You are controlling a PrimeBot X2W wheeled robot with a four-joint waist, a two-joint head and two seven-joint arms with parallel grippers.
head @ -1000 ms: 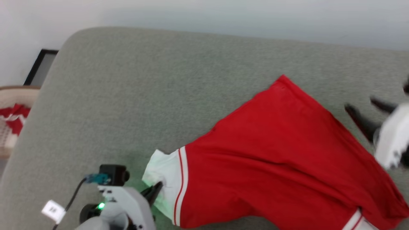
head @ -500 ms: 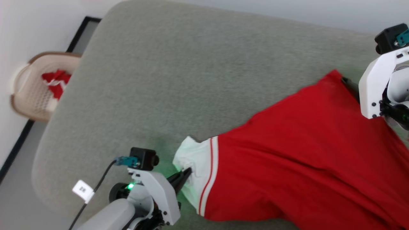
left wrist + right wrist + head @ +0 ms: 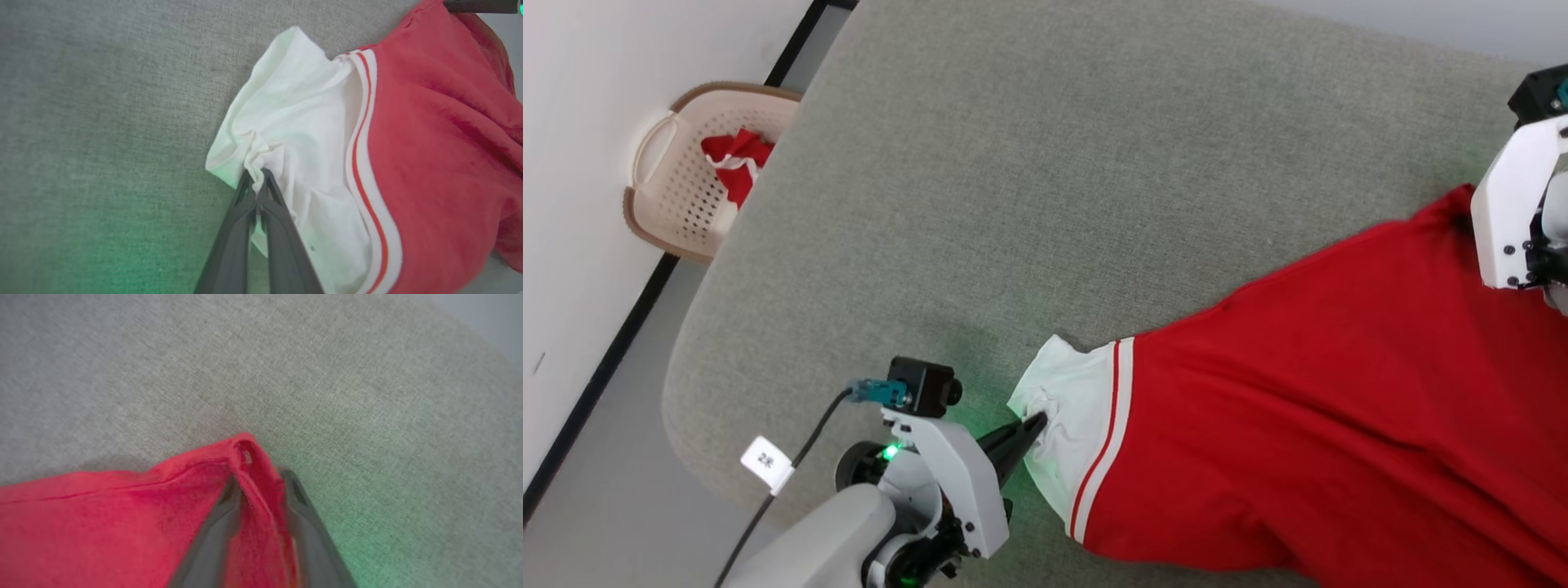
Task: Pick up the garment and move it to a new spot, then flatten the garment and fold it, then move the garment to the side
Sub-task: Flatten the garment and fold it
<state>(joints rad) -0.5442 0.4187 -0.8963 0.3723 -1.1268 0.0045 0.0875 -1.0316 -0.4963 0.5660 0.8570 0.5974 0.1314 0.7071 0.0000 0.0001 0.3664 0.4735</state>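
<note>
Two hold points govern the coming move. The left gripper [image 3: 256, 175] is fully closed on a bunched pinch of the white sleeve [image 3: 294, 134] at the near-left end of the garment [image 3: 1298, 425]. The right gripper [image 3: 259, 477] sits at the far-right end, its fingers straddling a folded red corner. The jaws stand part-way apart with fabric between them, and the blurred wrist view does not show whether they have clamped it. The garment lies on the grey upholstered surface [image 3: 1013, 163]. Its long axis runs diagonally from the sleeve, near and left, to the red corner, far and right, and the body runs out of the head view at the right. Judgement: each arm is at its own end, so flattening calls for drawing the two ends apart along this diagonal once the right grip is confirmed.
</note>
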